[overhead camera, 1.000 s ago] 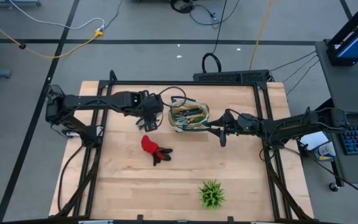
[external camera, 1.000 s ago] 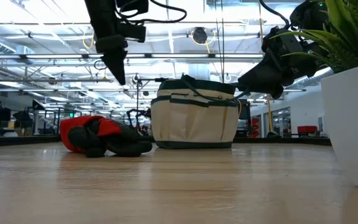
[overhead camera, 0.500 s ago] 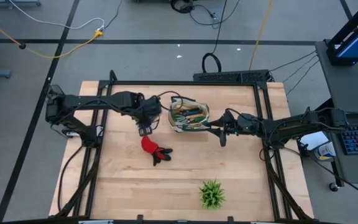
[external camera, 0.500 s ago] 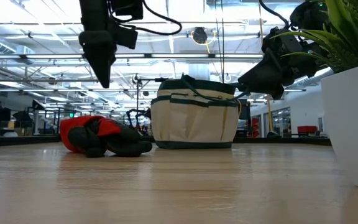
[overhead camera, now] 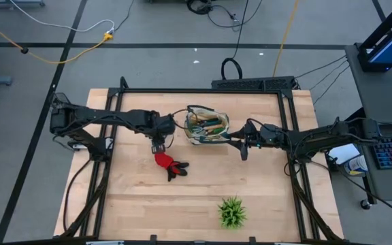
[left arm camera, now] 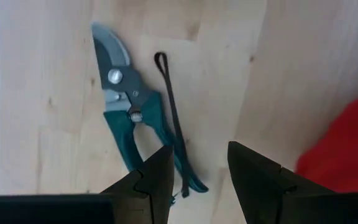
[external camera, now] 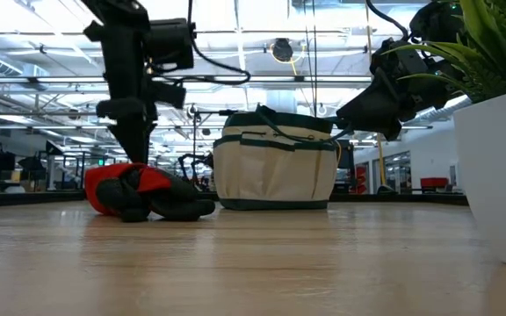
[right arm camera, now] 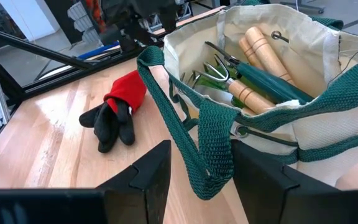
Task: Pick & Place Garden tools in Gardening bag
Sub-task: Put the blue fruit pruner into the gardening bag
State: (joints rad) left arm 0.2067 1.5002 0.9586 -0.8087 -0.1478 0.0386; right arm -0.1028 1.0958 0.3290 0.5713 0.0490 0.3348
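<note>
High view: left end effector (overhead camera: 158,147) moved bag (overhead camera: 207,126)-side to glove (overhead camera: 169,163), open; right (overhead camera: 239,145) open.

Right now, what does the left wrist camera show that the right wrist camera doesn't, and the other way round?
Only the left wrist view shows the pruning shears, teal-handled, lying flat on the table with a dark cord beside them, past the open left gripper.

Only the right wrist view shows the gardening bag with wooden-handled tools inside it, one green loop handle running between the fingers of the right gripper.

Both show the red-and-black glove and the wooden table; the left wrist view catches only the glove's red edge.
</note>
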